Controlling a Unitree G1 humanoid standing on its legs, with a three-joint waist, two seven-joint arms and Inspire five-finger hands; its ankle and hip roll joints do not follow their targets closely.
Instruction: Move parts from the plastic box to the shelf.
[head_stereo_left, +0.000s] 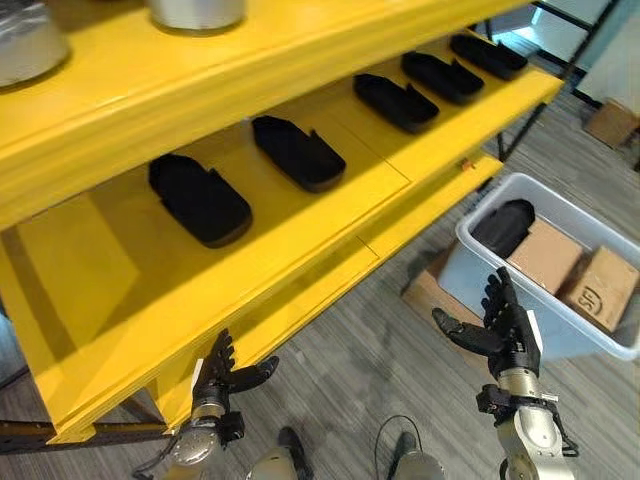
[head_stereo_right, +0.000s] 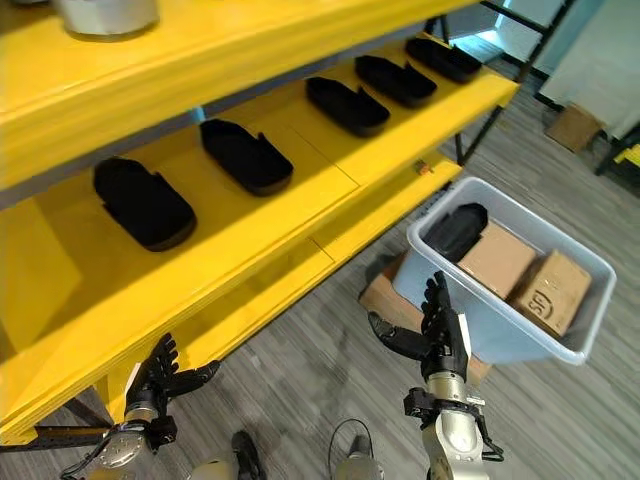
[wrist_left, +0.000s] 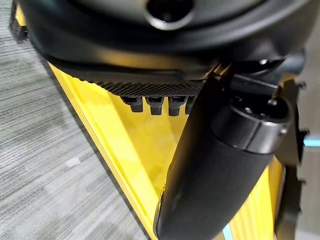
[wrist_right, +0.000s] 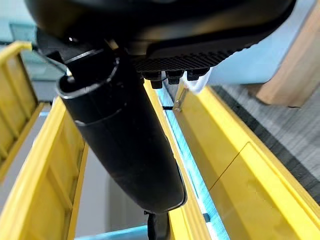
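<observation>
Both robot hands, left (head_stereo_left: 222, 377) and right (head_stereo_left: 508, 330), hang spread and empty; next, reach the last part (head_stereo_left: 503, 227) in the box (head_stereo_left: 560, 335) at right.

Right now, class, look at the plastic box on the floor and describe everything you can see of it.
The plastic box is a pale grey, open-topped tub with a rolled rim and smooth, slightly translucent-looking walls. It sits upright on the grey floor to the robot's right, beside the yellow shelf, and seems to rest partly on a flat piece of brown cardboard. Inside lie one black part at the end nearer the shelf and two brown cardboard cartons. The right hand hovers open just before it, not touching.
</observation>
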